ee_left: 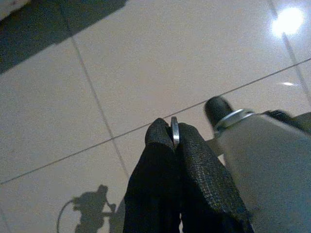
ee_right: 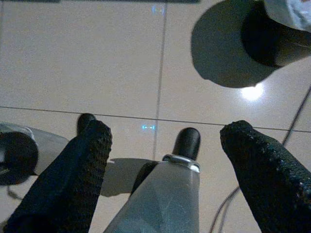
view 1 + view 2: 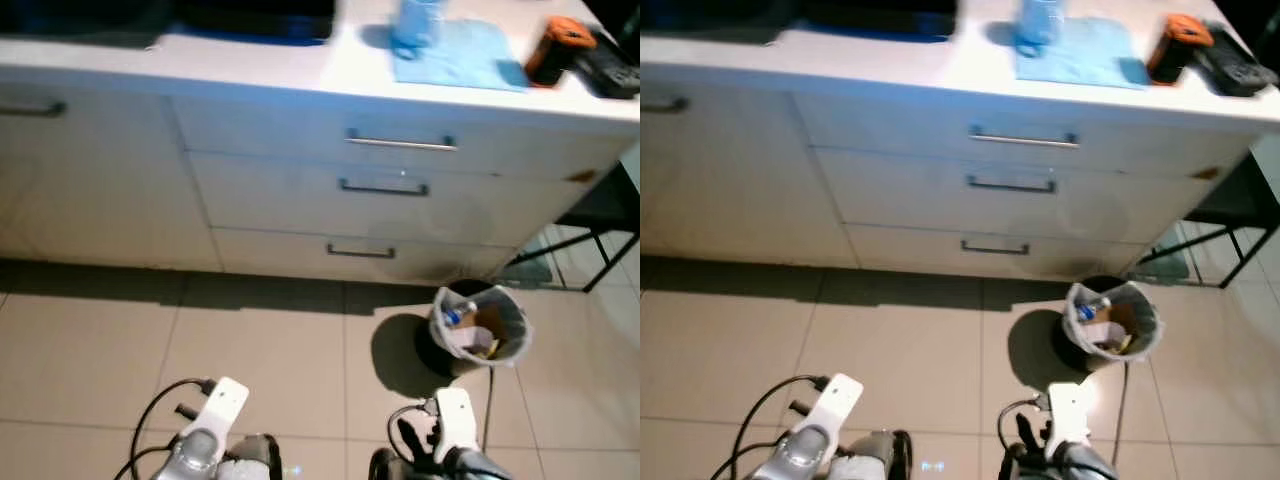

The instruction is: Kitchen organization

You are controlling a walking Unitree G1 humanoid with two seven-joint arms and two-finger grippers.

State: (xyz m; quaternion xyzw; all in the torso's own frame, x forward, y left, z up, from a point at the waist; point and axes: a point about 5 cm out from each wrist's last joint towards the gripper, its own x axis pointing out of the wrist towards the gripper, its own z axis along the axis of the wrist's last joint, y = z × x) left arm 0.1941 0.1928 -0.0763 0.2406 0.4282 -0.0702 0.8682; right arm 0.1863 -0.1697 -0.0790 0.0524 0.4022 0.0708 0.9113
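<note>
Ahead, white counter [image 3: 250,65] over tiled floor [image 3: 90,350].

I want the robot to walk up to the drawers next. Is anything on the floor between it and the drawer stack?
The tiled floor straight ahead to the drawer stack looks bare. A lined trash bin stands to the robot's right, off the direct path, near the right gripper.

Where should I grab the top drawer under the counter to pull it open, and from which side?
Take the top drawer's handle, the long silver horizontal bar, near its middle so the pull stays even. Come straight in from the front, fingers above and below the bar, since it stands off the drawer face. The right gripper is open and probably the handier one; the left gripper is shut.
</note>
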